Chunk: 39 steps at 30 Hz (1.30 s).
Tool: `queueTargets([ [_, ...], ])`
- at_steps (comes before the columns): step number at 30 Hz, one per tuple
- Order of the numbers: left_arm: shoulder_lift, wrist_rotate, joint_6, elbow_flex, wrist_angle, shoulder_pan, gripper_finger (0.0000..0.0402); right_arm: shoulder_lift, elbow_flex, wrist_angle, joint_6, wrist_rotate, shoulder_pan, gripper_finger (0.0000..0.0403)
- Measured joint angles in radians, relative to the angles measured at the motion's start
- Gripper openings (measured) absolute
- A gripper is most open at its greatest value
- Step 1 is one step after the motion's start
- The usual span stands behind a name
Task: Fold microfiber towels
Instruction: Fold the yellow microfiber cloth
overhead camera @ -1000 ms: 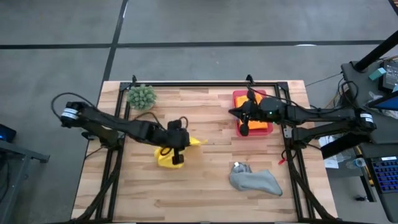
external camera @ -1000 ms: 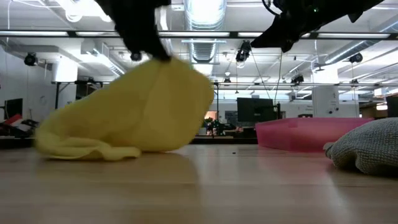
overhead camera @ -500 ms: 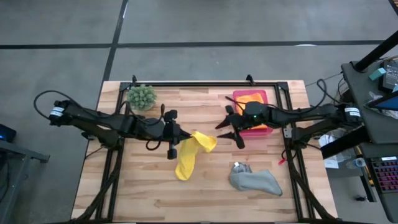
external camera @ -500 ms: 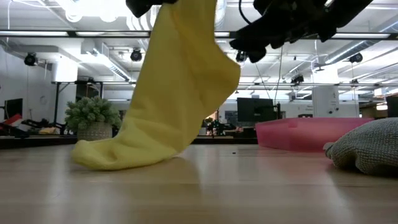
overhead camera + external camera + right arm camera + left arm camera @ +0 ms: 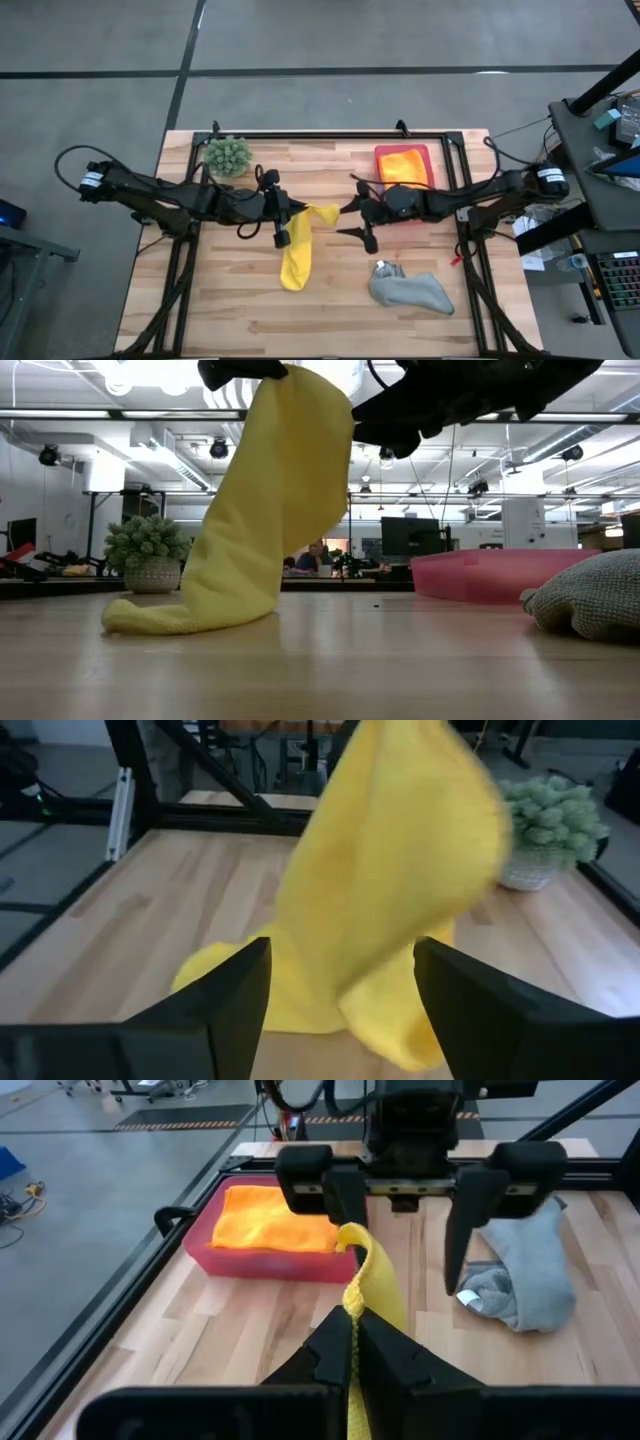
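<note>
Near the middle of the high view, the left tool (image 5: pixel 283 212) is clenched on the top edge of the yellow towel (image 5: pixel 297 250), which hangs down with its lower end resting on the worktop (image 5: pixel 330 310). Just right of it, the right tool (image 5: pixel 353 210) faces the towel with its fingers spread, grasping nothing. An orange towel (image 5: pixel 402 167) lies in the pink tray (image 5: pixel 381 153) at the upper right. A grey towel (image 5: pixel 412 291) lies crumpled at the lower right. A spiky green plant (image 5: pixel 228 155) stands at the upper left.
</note>
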Motion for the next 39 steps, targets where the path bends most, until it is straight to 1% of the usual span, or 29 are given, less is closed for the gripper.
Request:
queueTargets([
  [4, 0.0, 0.0, 0.001, -0.001, 0.0, 0.0, 0.0, 0.051, 0.0, 0.092, 0.044, 0.032, 0.001, 0.0227],
  [6, 0.0, 0.0, 0.001, -0.002, 0.0, 0.0, 0.0, 0.077, 0.0, 0.109, 0.044, 0.08, 0.001, 0.0226],
  [8, 0.0, 0.0, 0.001, -0.003, 0.0, 0.0, 0.0, 0.102, 0.007, 0.107, 0.033, 0.094, 0.0, 0.0221],
  [9, 0.0, 0.0, 0.001, -0.004, 0.0, 0.0, 0.0, 0.114, 0.013, 0.11, 0.025, 0.094, 0.0, 0.0211],
  [11, -0.001, 0.0, 0.0, -0.006, -0.006, 0.0, 0.0, 0.132, 0.023, 0.109, 0.008, 0.094, 0.002, 0.0174],
  [13, -0.003, 0.0, -0.002, -0.01, -0.02, 0.0, 0.0, 0.142, 0.034, 0.103, -0.018, 0.095, 0.008, 0.0115],
  [15, -0.005, 0.001, -0.009, -0.012, -0.051, 0.0, 0.0, 0.139, 0.037, 0.081, -0.051, 0.095, 0.015, 0.0043],
  [17, -0.006, 0.004, -0.04, -0.013, -0.089, 0.0, 0.0002, 0.127, 0.049, 0.037, -0.076, 0.095, 0.021, 0.0023],
  [20, -0.012, 0.018, -0.088, -0.014, -0.148, 0.0, 0.0025, 0.106, 0.082, -0.063, -0.082, 0.095, 0.021, 0.0011],
  [23, -0.014, 0.021, -0.109, -0.014, -0.182, 0.0, 0.0067, 0.101, 0.116, -0.148, -0.102, 0.097, 0.026, 0.0009],
  [28, -0.007, 0.023, -0.11, -0.016, -0.185, -0.001, 0.0142, 0.111, 0.155, -0.171, -0.148, 0.098, 0.051, 0.0008],
  [30, -0.006, 0.024, -0.117, -0.02, -0.184, -0.001, 0.0166, 0.113, 0.166, -0.177, -0.149, 0.114, 0.058, 0.0008],
  [32, -0.007, 0.024, -0.16, -0.038, -0.167, -0.001, 0.0185, 0.115, 0.175, -0.203, -0.148, 0.119, 0.06, 0.0008],
  [34, 0.013, 0.058, -0.192, -0.074, -0.15, -0.001, 0.0196, 0.119, 0.179, -0.208, -0.14, 0.123, 0.064, 0.0008],
  [36, 0.037, 0.123, -0.208, -0.126, -0.133, -0.004, 0.0201, 0.12, 0.174, -0.218, -0.131, 0.122, 0.064, 0.0008],
  [37, 0.055, 0.161, -0.216, -0.152, -0.102, -0.007, 0.0202, 0.12, 0.167, -0.222, -0.126, 0.122, 0.065, 0.0008],
  [39, 0.093, 0.223, -0.224, -0.193, 0.013, -0.021, 0.0202, 0.12, 0.15, -0.223, -0.122, 0.122, 0.065, 0.0008],
])
